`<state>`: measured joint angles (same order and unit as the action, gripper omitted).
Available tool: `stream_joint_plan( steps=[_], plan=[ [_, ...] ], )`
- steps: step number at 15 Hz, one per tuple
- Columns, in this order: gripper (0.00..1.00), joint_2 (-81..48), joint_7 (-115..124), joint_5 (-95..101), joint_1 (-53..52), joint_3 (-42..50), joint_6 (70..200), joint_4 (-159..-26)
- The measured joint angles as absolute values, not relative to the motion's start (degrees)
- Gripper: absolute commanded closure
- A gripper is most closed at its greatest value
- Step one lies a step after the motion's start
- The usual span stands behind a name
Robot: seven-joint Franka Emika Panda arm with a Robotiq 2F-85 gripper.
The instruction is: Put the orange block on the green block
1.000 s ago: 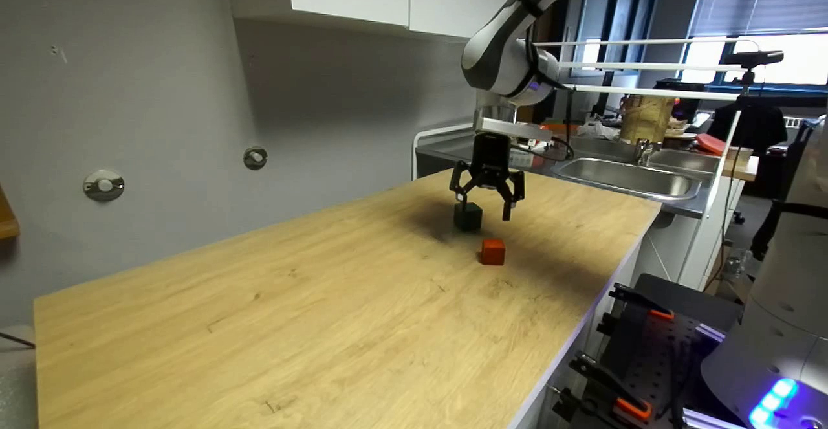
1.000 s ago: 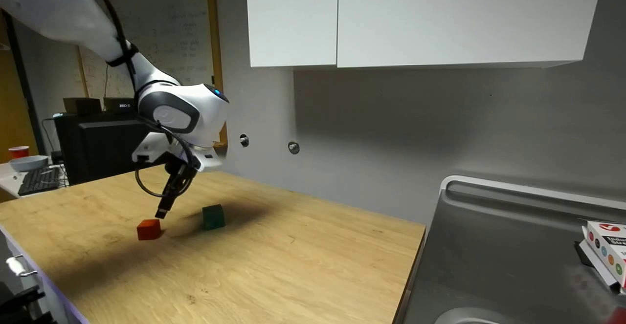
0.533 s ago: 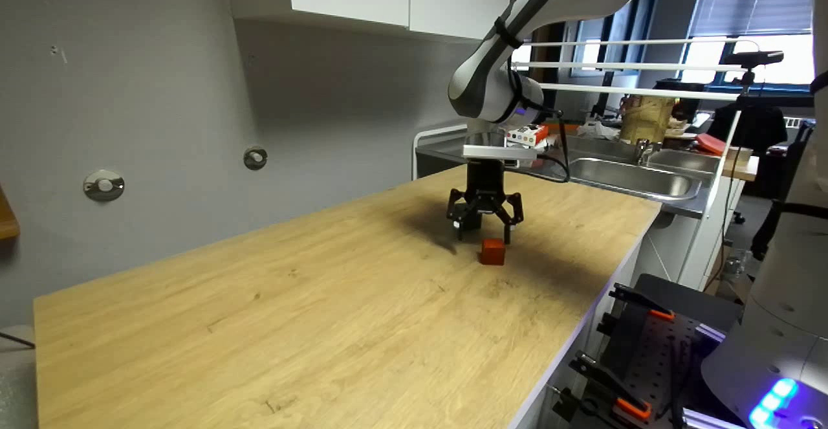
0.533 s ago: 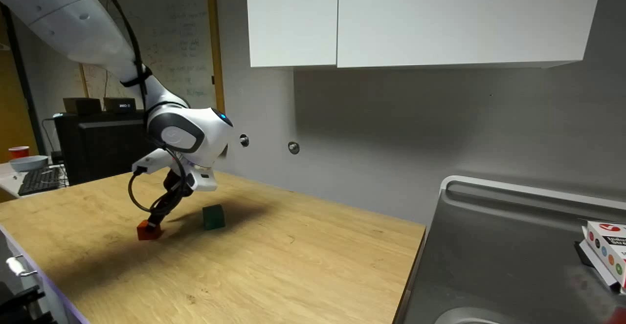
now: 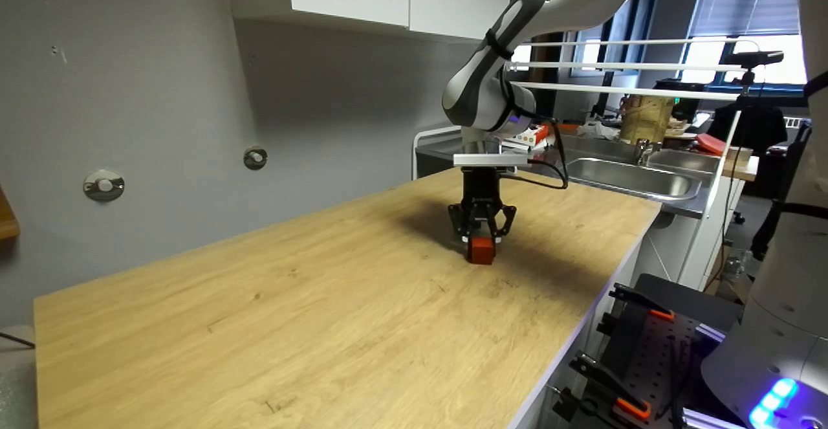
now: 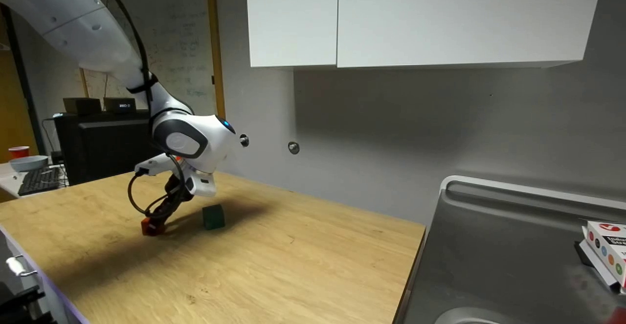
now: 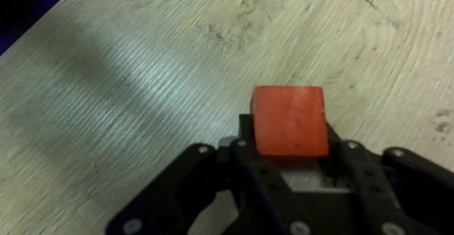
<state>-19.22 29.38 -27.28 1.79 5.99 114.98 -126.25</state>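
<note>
I see the Robotiq gripper (image 5: 482, 246), part-closed, pinching opposite sides of the orange cube (image 7: 291, 121) at the tabletop (image 6: 303, 265), left of the green cube (image 6: 213, 217) in an exterior view, presumably freeing its base for stacking.

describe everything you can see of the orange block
The orange block is a small orange-red cube with flat faces, faint dark specks and fairly crisp edges; it looks like painted wood, perhaps. It is held about level between the two black fingers of the gripper, which touch opposite sides. It is low over the wooden tabletop; whether it touches the wood cannot be told. The green block stands apart from it.
</note>
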Motion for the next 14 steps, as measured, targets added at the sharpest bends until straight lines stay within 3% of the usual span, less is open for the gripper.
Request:
stream_joint_plan(
  steps=[14],
  plan=[
    [0.82,-15.4,29.8,-27.1,4.8,7.1,109.7,-113.9]
  ],
)
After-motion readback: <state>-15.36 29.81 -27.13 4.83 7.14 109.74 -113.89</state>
